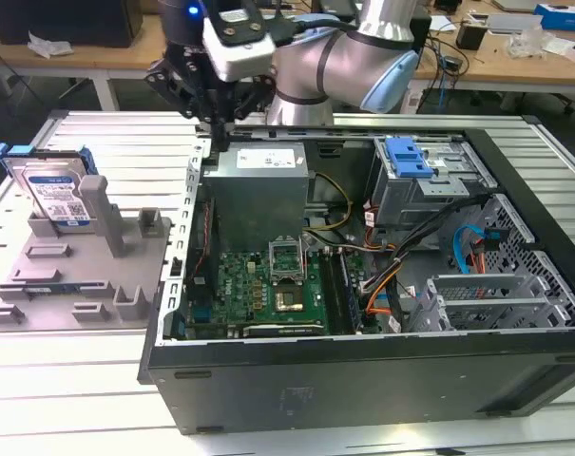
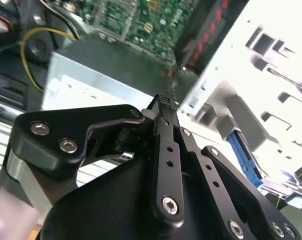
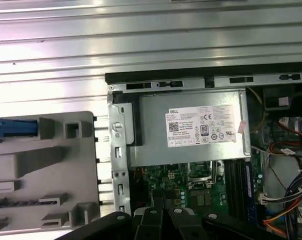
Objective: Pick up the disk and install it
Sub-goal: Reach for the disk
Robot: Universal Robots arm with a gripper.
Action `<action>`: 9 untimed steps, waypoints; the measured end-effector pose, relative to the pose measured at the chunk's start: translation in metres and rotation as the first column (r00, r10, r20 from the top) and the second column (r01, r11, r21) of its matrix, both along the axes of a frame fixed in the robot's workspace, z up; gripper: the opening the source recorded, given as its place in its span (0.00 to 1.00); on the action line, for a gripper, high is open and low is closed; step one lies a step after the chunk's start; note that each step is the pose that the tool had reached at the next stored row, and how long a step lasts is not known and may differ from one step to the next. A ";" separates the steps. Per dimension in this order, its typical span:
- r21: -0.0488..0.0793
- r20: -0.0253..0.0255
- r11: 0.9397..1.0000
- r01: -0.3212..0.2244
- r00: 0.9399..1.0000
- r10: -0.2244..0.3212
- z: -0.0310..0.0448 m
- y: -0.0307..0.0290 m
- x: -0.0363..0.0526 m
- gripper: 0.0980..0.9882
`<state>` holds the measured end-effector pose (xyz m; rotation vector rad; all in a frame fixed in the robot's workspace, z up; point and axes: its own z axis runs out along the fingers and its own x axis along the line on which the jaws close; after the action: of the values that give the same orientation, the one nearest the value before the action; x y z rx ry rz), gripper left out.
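The disk (image 1: 57,190), silver with a white-and-blue label and a blue bracket, stands upright in a grey holder (image 1: 78,275) at the exterior view's left, outside the computer case. In the first wrist view its blue bracket (image 3: 13,128) shows at the holder's edge. My gripper (image 1: 216,135) hangs over the case's back corner beside the grey power-supply box (image 1: 258,185), well away from the disk. In the second wrist view the gripper (image 2: 164,105) has its black fingers pressed together, shut on nothing.
The open computer case (image 1: 363,370) lies on a slatted metal table, with the green motherboard (image 1: 268,285), cables and a drive cage with a blue latch (image 1: 408,157) inside. The holder (image 3: 41,165) has several upright posts. Desks with clutter stand behind.
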<state>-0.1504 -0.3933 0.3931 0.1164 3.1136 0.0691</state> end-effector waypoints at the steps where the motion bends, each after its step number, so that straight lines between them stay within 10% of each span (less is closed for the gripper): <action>1: 0.000 0.000 1.000 0.000 1.000 0.000 0.0000 0.0018 -0.0050 0.01; 3: 0.000 0.000 1.000 0.000 1.000 0.000 -0.0003 0.0123 -0.0302 0.01; 9: 0.000 0.000 1.000 0.000 1.000 0.000 -0.0007 0.0239 -0.0593 0.01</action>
<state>-0.2097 -0.3694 0.3924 0.1168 3.1136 0.0688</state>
